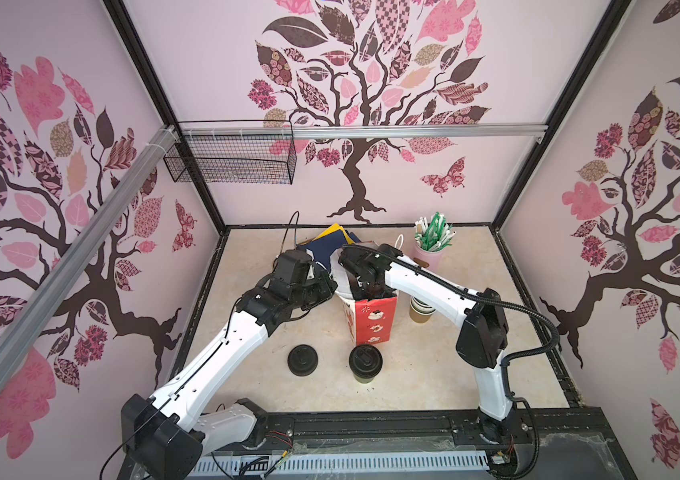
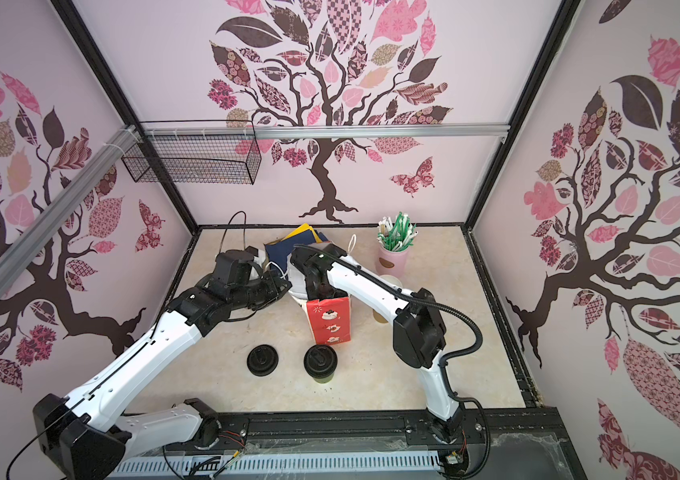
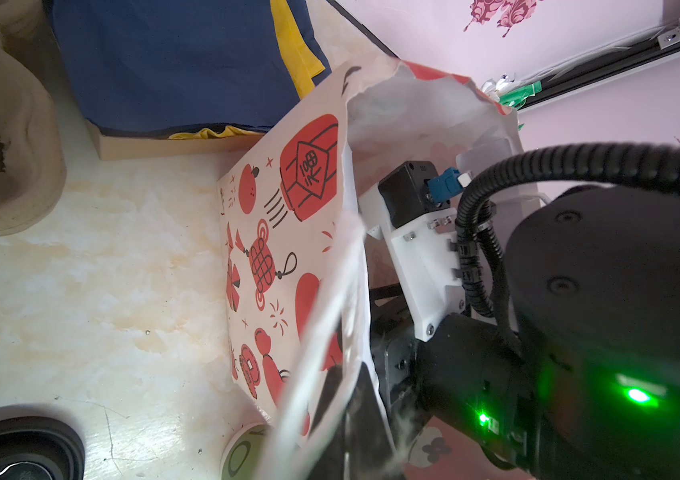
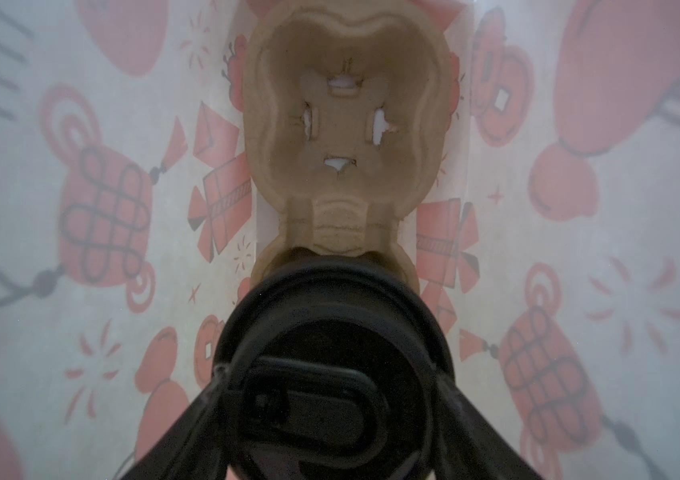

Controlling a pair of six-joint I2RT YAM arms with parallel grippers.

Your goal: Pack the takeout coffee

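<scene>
White arm links (image 1: 222,345), black joints (image 1: 481,332), ribbed black cable (image 3: 579,160).

A loose flat black lid (image 1: 303,360) is lying on the front part of the beige marbled tabletop (image 1: 434,374), while a stack of lidless nested paper cups (image 1: 420,309) is standing to the right, just in front of a pink cup (image 1: 429,257) that is holding green and white wrapped straws (image 1: 434,232). Navy and yellow fabric (image 3: 172,62) is resting at the back beside a stack of brown moulded pulp cup carriers (image 3: 1,137). A black wire basket (image 1: 230,160) is hanging from the rail on the tree-patterned back wall (image 1: 371,104).
</scene>
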